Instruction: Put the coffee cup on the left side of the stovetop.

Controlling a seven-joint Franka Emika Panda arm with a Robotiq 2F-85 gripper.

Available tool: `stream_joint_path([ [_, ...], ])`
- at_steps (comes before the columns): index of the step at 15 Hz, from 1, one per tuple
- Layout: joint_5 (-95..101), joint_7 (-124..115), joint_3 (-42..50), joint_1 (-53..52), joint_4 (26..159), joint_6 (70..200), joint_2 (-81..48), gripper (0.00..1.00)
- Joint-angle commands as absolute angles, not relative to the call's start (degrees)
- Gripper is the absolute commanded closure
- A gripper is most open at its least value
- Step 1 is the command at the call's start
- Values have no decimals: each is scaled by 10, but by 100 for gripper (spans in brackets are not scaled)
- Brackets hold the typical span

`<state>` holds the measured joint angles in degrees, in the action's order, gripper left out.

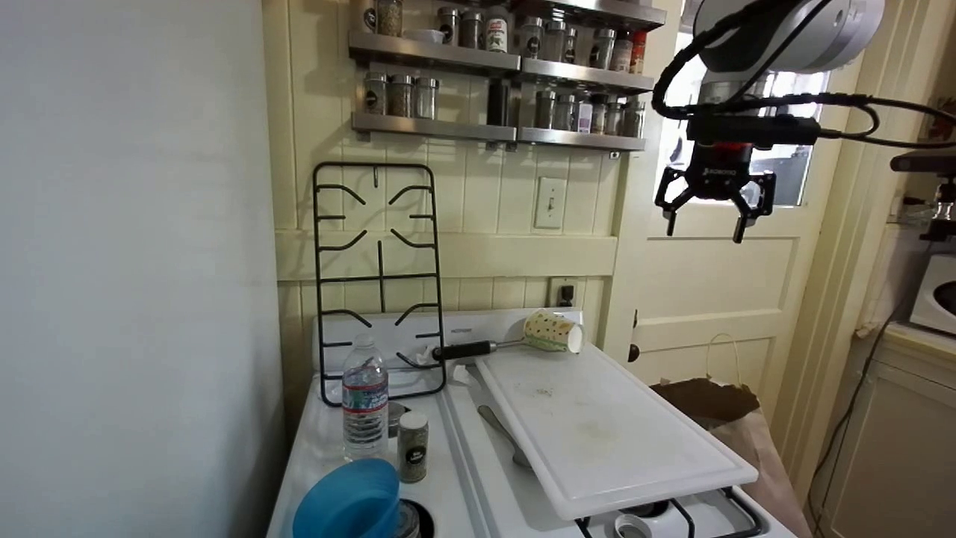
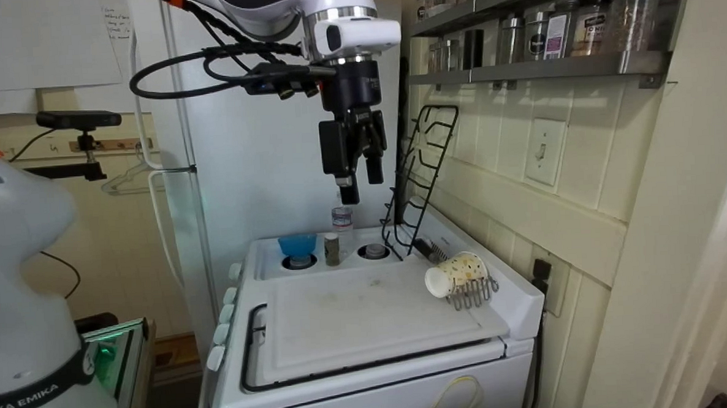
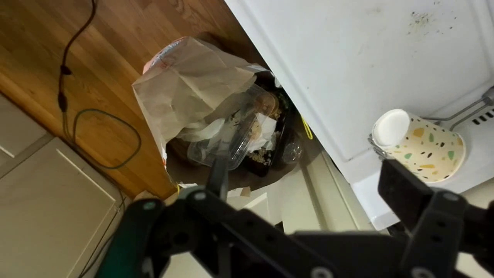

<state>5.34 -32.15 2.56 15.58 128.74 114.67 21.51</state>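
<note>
Fronting a cream wall, the white enamel stovetop desk carries a flat white board. In an exterior view, the cream-white paper cup lies on its side at the board's two o'clock, over a black-handled wire masher. The black pincer hangs spread. Only the wrist view shows a clear plastic container inside the brown paper bag, at the cup's nine o'clock.

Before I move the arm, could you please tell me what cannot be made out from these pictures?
Coffee cup: its inside, hidden in every view by its own wall and base.
Stovetop beneath the white board: covered by it in every view.
Spice jars: most labels too small in both exterior views.
White appliance: cut off by the right edge in an exterior view.
</note>
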Motion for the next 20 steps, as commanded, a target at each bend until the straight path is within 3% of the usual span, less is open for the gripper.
stream_joint_path([
  [1, 55, -322, 32, 150, 1285, 1145, 211, 0],
  [6, 48, -451, 9, 156, 1261, 1096, 203, 0],
  [12, 66, -712, -68, 158, 1159, 1110, 98, 0],
  [17, 202, -911, -43, 107, 1095, 1137, -10, 0],
  [19, 250, -964, -30, 84, 1062, 1088, -52, 0],
  [20, 212, -910, -16, 80, 1103, 1124, -9, 0],
])
